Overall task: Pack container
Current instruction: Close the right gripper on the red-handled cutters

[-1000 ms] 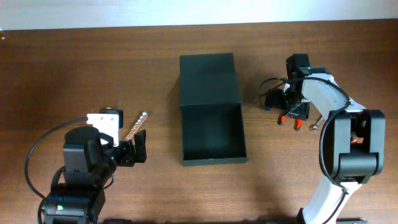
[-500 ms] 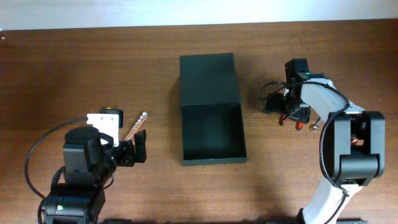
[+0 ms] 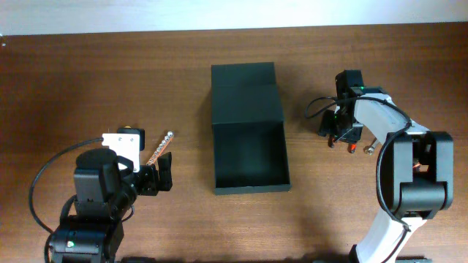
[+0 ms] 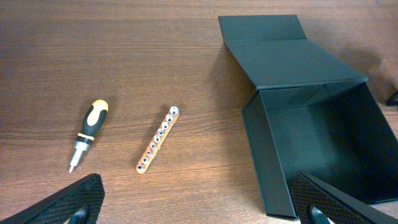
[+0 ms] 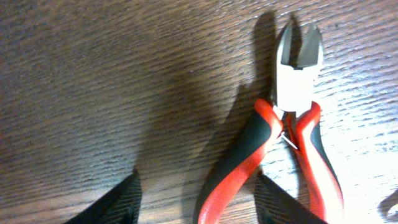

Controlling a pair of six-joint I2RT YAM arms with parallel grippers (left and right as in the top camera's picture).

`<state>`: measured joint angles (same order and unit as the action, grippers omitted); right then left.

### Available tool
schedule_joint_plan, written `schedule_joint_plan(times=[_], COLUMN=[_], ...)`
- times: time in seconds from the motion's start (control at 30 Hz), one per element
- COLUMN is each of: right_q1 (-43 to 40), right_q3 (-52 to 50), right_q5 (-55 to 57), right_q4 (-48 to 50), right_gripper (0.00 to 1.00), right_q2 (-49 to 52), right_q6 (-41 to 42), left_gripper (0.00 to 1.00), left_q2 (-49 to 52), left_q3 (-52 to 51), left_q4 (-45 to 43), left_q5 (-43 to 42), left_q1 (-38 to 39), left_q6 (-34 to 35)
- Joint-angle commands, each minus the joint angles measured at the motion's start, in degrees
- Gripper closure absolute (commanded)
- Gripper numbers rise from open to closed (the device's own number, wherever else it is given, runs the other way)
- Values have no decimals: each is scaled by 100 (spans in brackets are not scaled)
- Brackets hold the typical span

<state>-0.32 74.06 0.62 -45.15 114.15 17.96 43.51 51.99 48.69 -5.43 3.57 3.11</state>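
Fingers (image 5: 118, 200) of the right gripper (image 5: 199, 208) are closing around one handle of the red-handled cutters (image 5: 292, 93) near the bench's right edge. It looks best to centre across that handle while closing. The left gripper (image 4: 199, 211) is wide and empty. The container (image 3: 248, 157) lies open midway between the side edges

The container (image 3: 245, 95) is looking dark green-black. The pliers (image 5: 293, 92) are showing red-and-black handles. The table (image 3: 110, 73) is showing brown wood stripes.

We find red-and-black diagonal cutters (image 5: 292, 124) flat on the wooden table (image 5: 93, 74), one handle between the parted fingers (image 5: 118, 202) of the right gripper (image 5: 199, 208).
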Motion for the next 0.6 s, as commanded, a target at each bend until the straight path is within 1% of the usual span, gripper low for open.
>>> schedule_joint_plan(times=[0.0,0.13,0.27,0.33,0.43,0.5,0.57], right_q1=[26,26,26,26,26,26,26], right_q3=[-208,-208,-208,-208,-208,-208,-208], right_q5=[-101,-101,-101,-103,-101,-101,-101], right_q4=[0,0,-2,-2,-2,-2,0], right_gripper=[51,56,66,67,74,76,85], right_q2=[175,175,175,175,175,175,175], right_q6=[59,57,57,57,57,57,57], left_gripper=[1,1,1,1,1,1,1], left_q2=[-7,-7,-7,-7,-7,-7,-7], left_q3=[116,116,116,116,116,116,116], left_q4=[2,2,2,2,2,2,2], left_q5=[-61,-61,-61,-61,-61,-61,-63], left_q1=[-33,-33,-33,-33,-33,-33,-33], left_q6=[72,72,72,72,72,72,72])
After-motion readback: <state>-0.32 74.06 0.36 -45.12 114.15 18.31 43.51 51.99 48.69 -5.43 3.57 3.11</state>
